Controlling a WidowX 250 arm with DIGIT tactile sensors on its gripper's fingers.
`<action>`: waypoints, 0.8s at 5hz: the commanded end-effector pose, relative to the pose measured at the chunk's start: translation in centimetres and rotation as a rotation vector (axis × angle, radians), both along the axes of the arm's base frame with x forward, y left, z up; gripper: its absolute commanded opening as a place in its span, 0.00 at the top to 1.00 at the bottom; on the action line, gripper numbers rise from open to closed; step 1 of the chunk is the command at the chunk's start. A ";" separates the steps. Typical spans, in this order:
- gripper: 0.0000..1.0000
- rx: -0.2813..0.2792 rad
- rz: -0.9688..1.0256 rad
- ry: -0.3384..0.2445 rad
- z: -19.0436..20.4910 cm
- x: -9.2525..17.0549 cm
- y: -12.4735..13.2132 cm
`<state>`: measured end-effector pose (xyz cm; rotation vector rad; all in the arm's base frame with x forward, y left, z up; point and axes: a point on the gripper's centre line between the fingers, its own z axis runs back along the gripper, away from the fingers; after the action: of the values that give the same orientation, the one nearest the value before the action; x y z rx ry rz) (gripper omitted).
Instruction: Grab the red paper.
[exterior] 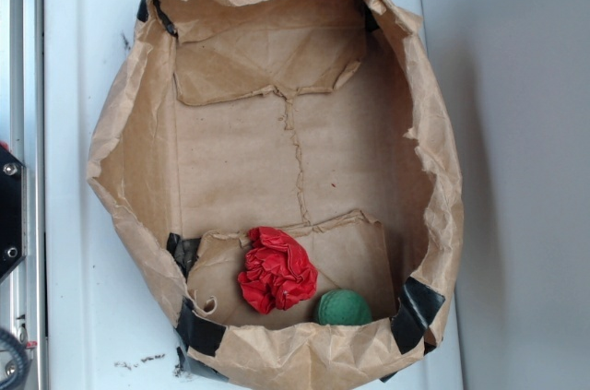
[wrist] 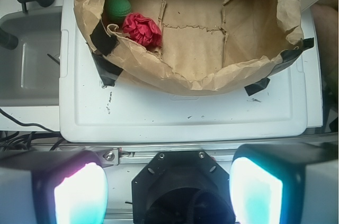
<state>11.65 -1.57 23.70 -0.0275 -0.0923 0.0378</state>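
Jaws (wrist: pixel 168 192) spread wide and empty, hanging outside the brown paper bag (exterior: pixel 433 178), off its near rim over the white worktop (wrist: pixel 185 113). Red paper (exterior: pixel 276 270) lies on the bag floor in one corner, just beside the green ball (exterior: pixel 344 308), well apart from the jaws.

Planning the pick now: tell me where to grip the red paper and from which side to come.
Grip the red paper across its ruffled middle, coming straight down from above. It lies on the floor of the brown paper bag, whose tall walls block a sideways approach. Probably set the fingers clear of the green ball right beside it. The gripper is open.
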 end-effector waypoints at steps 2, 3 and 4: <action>0.00 -0.049 -0.119 0.003 -0.4 4.9 1.5; 0.00 -0.090 -0.146 -0.007 -1.0 8.5 2.5; 0.00 -0.092 -0.295 -0.060 -2.3 10.1 2.5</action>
<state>21.68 0.68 20.60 -0.1369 -0.1224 -0.2678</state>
